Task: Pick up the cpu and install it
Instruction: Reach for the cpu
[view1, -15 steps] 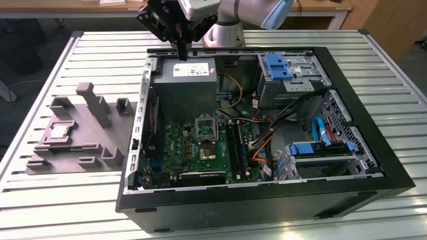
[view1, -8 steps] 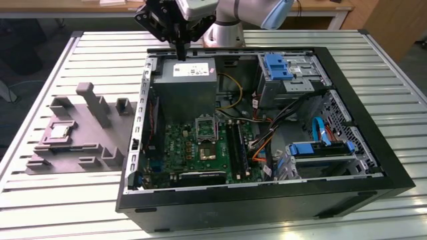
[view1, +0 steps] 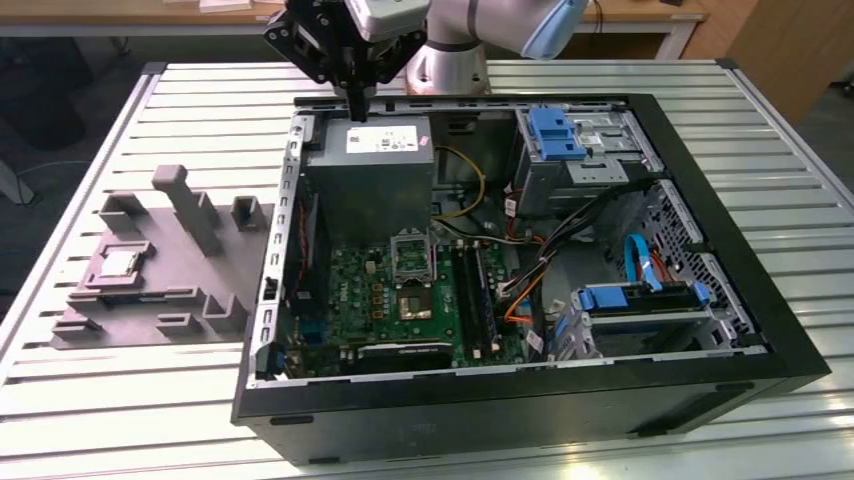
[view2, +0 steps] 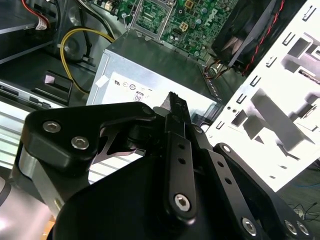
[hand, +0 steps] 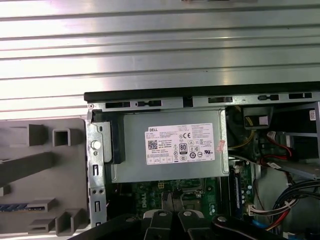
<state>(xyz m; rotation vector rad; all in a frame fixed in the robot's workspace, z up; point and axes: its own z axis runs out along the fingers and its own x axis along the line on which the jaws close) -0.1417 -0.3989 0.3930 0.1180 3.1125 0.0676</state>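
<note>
The cpu (view1: 118, 263) is a small pale square chip lying in a recess of the grey holder block (view1: 160, 300), on the table at the exterior view's left of the computer case (view1: 534, 412). My gripper (view1: 358, 110) hangs far from it, above the back edge of the case over the grey power supply box (view1: 380, 165). Its fingers are shut with nothing between them. In the first wrist view the gripper (hand: 172, 199) points down at the motherboard just past the power supply (hand: 172, 145). The socket (view1: 407, 295) lies open on the green motherboard, its metal frame tilted up.
The open black case holds blue drive brackets (view1: 554, 132), a blue cable (view1: 638, 262), bundled wires (view1: 534, 270) and a yellow cable (view1: 467, 180). The holder block has upright posts (view1: 187, 205). The table is of white slats (view1: 134, 420). The arm's base (view1: 447, 60) stands behind the case.
</note>
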